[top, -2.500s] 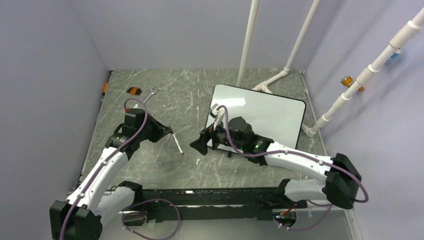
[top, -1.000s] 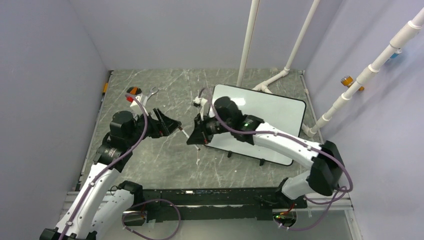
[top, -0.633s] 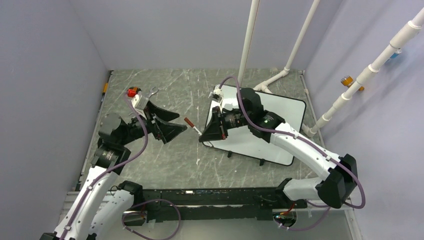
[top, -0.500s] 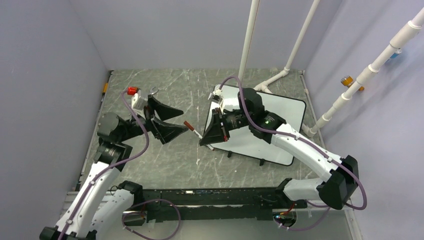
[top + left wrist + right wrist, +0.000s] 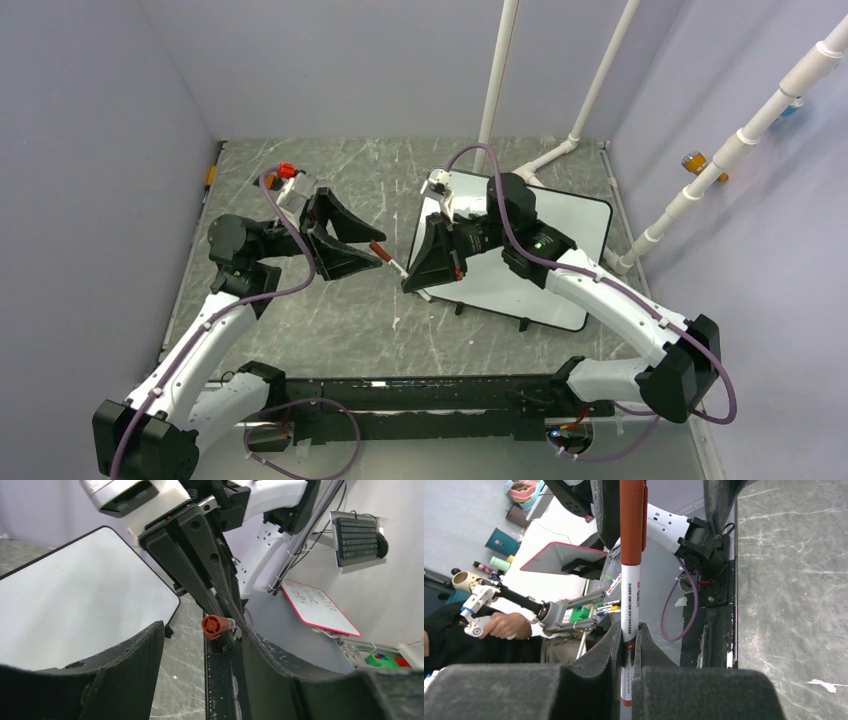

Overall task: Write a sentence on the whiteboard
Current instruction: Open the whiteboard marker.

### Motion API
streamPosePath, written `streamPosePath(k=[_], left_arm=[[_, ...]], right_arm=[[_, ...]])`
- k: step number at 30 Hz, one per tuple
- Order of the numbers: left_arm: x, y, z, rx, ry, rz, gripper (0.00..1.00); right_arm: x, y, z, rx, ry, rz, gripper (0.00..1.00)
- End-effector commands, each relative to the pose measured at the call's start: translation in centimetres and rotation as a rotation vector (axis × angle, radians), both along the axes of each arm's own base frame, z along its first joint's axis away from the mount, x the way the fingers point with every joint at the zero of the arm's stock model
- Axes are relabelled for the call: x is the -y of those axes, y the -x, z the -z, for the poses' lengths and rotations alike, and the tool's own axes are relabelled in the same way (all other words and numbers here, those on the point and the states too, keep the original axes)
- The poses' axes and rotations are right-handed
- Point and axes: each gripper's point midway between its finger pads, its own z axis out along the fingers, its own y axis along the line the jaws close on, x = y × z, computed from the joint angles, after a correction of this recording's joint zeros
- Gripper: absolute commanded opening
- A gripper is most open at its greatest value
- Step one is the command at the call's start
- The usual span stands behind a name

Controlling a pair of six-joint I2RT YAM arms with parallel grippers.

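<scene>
Your whiteboard (image 5: 545, 245) is blank; right tool (image 5: 629, 647) grips the capped marker (image 5: 631, 587), left tool (image 5: 202, 635) wide around its cap (image 5: 216, 625). Writing not yet begun.

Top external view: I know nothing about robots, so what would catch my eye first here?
In the middle of the view the two grippers meet tip to tip. The right gripper is clamped on a white marker, whose red cap points in between the fingers of the open left gripper. Behind them, towards the right, lies a large whiteboard, blank wherever it shows.
</scene>
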Motion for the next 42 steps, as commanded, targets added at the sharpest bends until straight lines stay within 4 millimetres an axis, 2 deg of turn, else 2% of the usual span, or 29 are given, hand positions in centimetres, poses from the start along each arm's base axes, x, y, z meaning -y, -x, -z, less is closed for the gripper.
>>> streamPosePath(k=[1, 12, 18, 24, 32, 34, 38, 42], left_arm=[[0.1, 1.8, -1.4, 0.097, -0.013, 0.066, 0.60], [0.2, 2.0, -1.8, 0.119, -0.030, 0.047, 0.51], [0.3, 1.9, -0.7, 0.104, -0.077, 0.022, 0.43], [0.6, 2.0, 0.1, 0.083, -0.106, 0.007, 0.41], [0.6, 2.5, -0.2, 0.088, -0.092, 0.010, 0.33], [0.6, 2.5, -0.3, 0.089, -0.089, 0.008, 0.35], [0.6, 2.3, -0.5, 0.088, -0.094, 0.000, 0.46], [0.6, 2.3, -0.8, 0.089, -0.094, 0.013, 0.46]], right_arm=[[0.1, 0.2, -2.1, 0.044, -0.062, -0.035, 0.00], [-0.6, -0.7, -1.3, -0.002, -0.037, -0.049, 0.00], [-0.4, -0.8, -1.4, 0.001, -0.037, -0.048, 0.00], [-0.3, -0.9, -1.6, -0.003, -0.035, -0.052, 0.00], [-0.2, -1.0, -1.3, -0.016, -0.024, -0.050, 0.00], [-0.3, -1.0, -1.1, -0.024, -0.017, -0.052, 0.00], [-0.3, -1.0, -0.6, -0.038, -0.006, -0.064, 0.00], [-0.4, -1.1, -0.4, -0.045, 0.009, -0.069, 0.00]])
